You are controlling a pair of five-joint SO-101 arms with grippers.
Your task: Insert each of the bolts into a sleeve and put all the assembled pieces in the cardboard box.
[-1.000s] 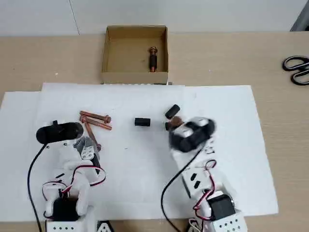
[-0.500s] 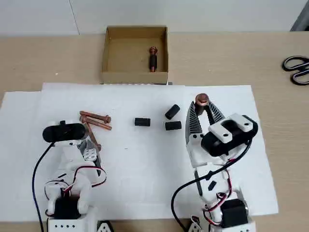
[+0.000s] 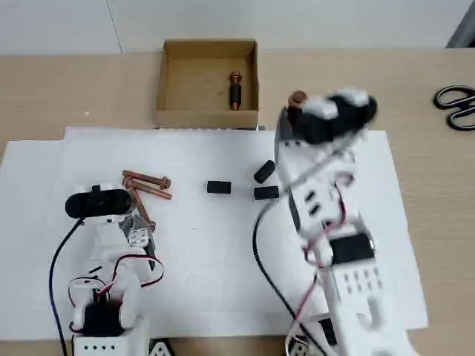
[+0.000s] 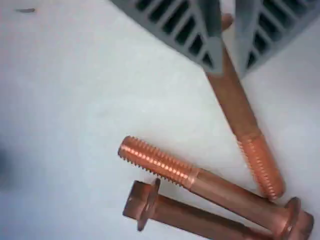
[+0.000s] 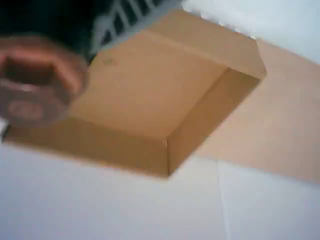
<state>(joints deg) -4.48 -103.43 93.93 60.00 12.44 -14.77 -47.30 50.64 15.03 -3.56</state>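
My right gripper (image 3: 295, 113) hangs above the paper's far edge, just right of the cardboard box (image 3: 169, 81), shut on a copper bolt (image 3: 298, 98) wearing a black sleeve; its hexagonal head (image 5: 37, 75) looms before the box (image 5: 210, 120). One assembled piece (image 3: 235, 90) lies inside the box. My left gripper (image 3: 142, 221) rests low on the paper, its grey fingers (image 4: 200, 35) slightly open over the shaft of a bolt (image 4: 250, 145). Two more loose bolts (image 3: 147, 179) (image 4: 200, 180) lie beside it. Three black sleeves (image 3: 219, 187) (image 3: 264, 171) (image 3: 266, 193) sit mid-paper.
A white paper sheet (image 3: 223, 259) covers the wooden table under both arms. Black scissors (image 3: 456, 106) lie at the far right edge. The right arm's cable trails down across the paper's near half.
The right arm has lifted its sleeved bolt off the paper near the loose sleeves and swung it away toward the box. The left arm has hardly moved.
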